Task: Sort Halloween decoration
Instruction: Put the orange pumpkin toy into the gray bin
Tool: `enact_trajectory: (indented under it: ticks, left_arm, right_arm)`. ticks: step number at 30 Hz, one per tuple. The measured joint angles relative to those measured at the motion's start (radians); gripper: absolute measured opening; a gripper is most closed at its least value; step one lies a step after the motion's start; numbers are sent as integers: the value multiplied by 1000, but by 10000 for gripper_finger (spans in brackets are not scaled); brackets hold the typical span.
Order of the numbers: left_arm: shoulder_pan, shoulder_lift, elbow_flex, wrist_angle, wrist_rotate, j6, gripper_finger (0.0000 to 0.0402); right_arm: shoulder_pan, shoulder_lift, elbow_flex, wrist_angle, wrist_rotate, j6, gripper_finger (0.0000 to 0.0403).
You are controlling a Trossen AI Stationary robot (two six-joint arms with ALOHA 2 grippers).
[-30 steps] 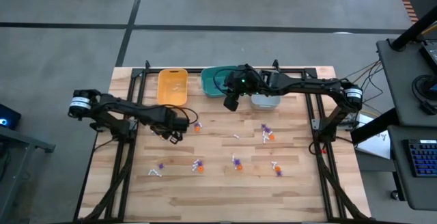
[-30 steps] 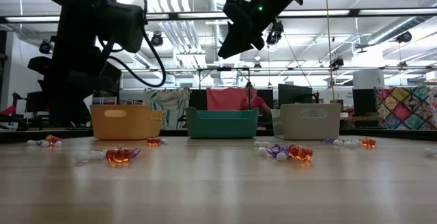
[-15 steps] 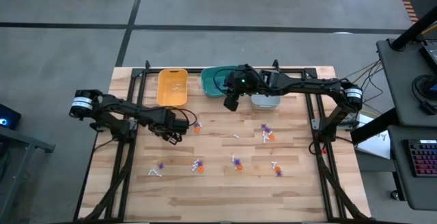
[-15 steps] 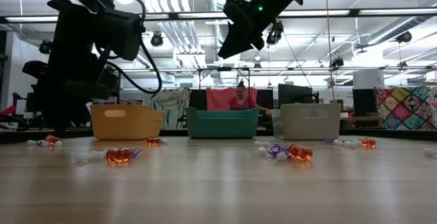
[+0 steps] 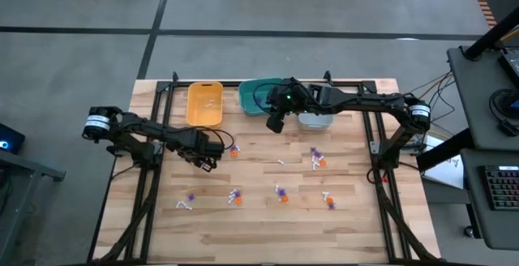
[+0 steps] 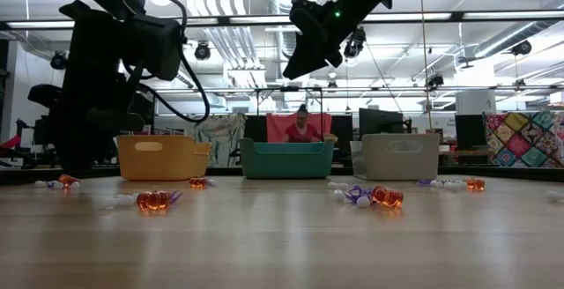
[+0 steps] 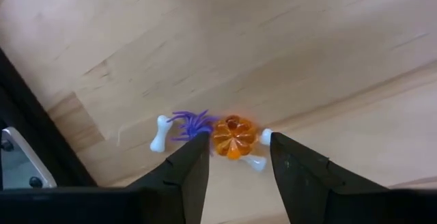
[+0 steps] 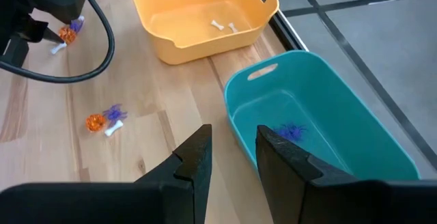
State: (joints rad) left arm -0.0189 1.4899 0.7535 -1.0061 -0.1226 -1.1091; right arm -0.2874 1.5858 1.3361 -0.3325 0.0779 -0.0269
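Tiny Halloween trinkets lie scattered on the wooden table (image 5: 259, 217). An orange pumpkin (image 7: 233, 136), a purple spider (image 7: 191, 123) and three white bones (image 7: 160, 134) lie in a cluster just ahead of my left gripper (image 7: 237, 162), which is open and hovers above them; it also shows in the high view (image 5: 212, 156). My right gripper (image 8: 232, 159) is open and empty, raised over the near edge of the teal bin (image 8: 321, 121); it also shows in the high view (image 5: 276, 122).
The yellow bin (image 5: 204, 104) holds white bones (image 8: 225, 26), and the teal bin (image 5: 253, 96) holds a purple spider (image 8: 292, 131). A grey bin (image 5: 315, 120) stands to their right. More trinkets (image 5: 280, 191) lie mid-table and toward the near edge. A person (image 6: 302, 129) is behind the table.
My left arm has shifted slightly over the pumpkin cluster. Its gripper stays open. The person behind the table has moved.
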Motion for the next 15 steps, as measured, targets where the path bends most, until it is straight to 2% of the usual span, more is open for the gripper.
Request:
enact_trajectory:
  ticks: [15]
  left_arm:
    - [0, 0, -36, 43, -1, 7, 139]
  right_arm:
    - [0, 0, -3, 10, 0, 1, 100]
